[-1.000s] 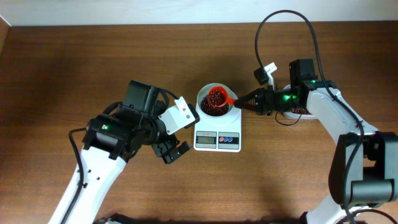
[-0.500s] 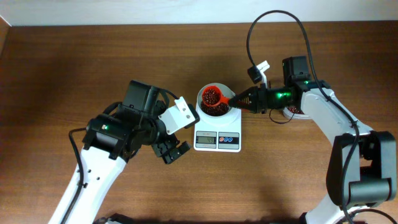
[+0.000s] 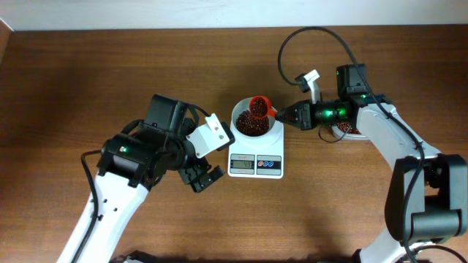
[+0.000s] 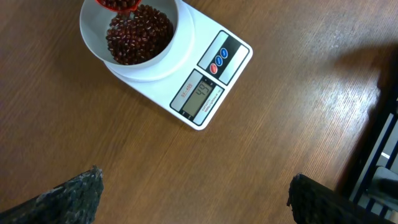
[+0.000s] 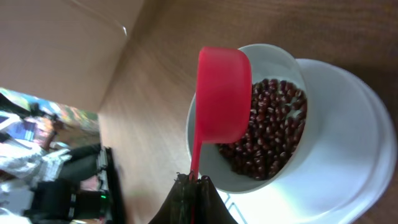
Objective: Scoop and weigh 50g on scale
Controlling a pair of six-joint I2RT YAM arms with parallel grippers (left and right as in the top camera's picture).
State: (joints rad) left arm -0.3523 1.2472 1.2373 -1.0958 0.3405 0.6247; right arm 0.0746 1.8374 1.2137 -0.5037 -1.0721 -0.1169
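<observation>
Scale (image 3: 255, 164) is placed just ahead of the right hand (image 3: 281, 115), which is clamped on the red scoop (image 3: 259, 106) tilted over the bowl (image 3: 235, 119). The left hand (image 3: 202, 177) is held apart. Beans (image 3: 251, 126) should be trickled slowly, display (image 4: 200, 98) watched.

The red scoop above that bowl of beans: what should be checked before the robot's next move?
1. Grip: right gripper shut on the red scoop handle: ok.
2. Scoop tipped over the white bowl, not beside it: ok.
3. Bowl seated on the scale platform: ok.
4. Display shows the target weight: cannot tell, target not known.
5. Other arm: left gripper open, apart from the scale: ok.
</observation>
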